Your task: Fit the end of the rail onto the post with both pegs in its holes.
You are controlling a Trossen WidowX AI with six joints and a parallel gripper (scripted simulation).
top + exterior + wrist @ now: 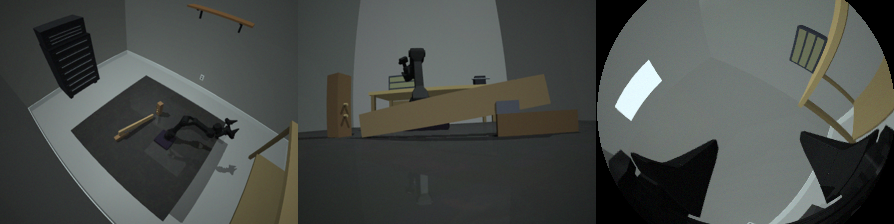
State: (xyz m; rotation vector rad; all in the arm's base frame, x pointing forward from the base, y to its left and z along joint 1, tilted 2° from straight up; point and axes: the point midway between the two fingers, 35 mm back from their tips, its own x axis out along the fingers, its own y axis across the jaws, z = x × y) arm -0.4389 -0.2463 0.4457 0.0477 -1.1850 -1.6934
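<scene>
My jaws stand wide open and hold nothing; my gripper (235, 127) hangs well away from the work, pointed off toward the wall, with only wall and a bench (862, 106) in my wrist view. The rail (453, 104) lies tilted, its far end up in the bracket (507, 106) on the footboard block (537, 122), its near end down on the surface (447, 167), just beside the post (339, 104) but not touching it. Both pegs (345, 110) stick out bare.
</scene>
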